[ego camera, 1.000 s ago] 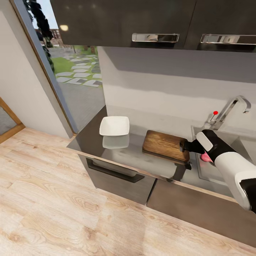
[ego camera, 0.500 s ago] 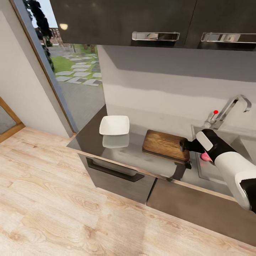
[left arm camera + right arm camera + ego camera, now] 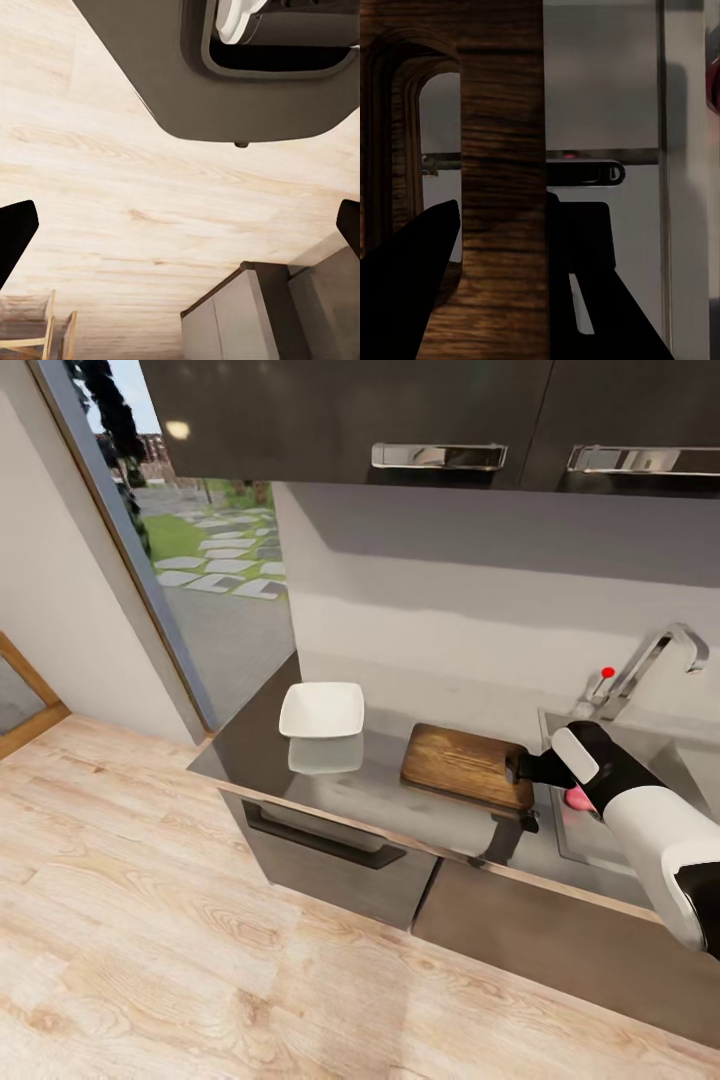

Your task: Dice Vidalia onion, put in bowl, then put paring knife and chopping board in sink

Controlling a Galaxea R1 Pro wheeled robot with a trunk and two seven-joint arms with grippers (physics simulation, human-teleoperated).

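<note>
The dark brown chopping board (image 3: 462, 765) lies on the dark countertop (image 3: 255, 745), just left of the sink (image 3: 600, 840). My right gripper (image 3: 520, 768) is shut on the board's sink-side end. The right wrist view shows the gripper (image 3: 502, 277) with that end of the chopping board (image 3: 502, 150) between its fingers. Beyond the board, a slim dark thing that looks like the paring knife (image 3: 585, 173) lies on the counter. A pink-red thing (image 3: 577, 798), perhaps the onion, sits in the basin behind my wrist. The white bowl (image 3: 321, 710) looks empty. My left gripper (image 3: 180, 232) is open over the floor.
A chrome tap (image 3: 655, 660) with a red knob (image 3: 607, 673) stands behind the sink. Black upper cabinets (image 3: 340, 420) hang overhead. A tall window (image 3: 200, 560) is at the counter's left end. A drawer handle (image 3: 320, 838) sits under the counter edge, and light wood floor (image 3: 150, 920) lies in front.
The whole picture has shifted slightly upward, so the camera moved. The right gripper holds the board's end in the same spot.
</note>
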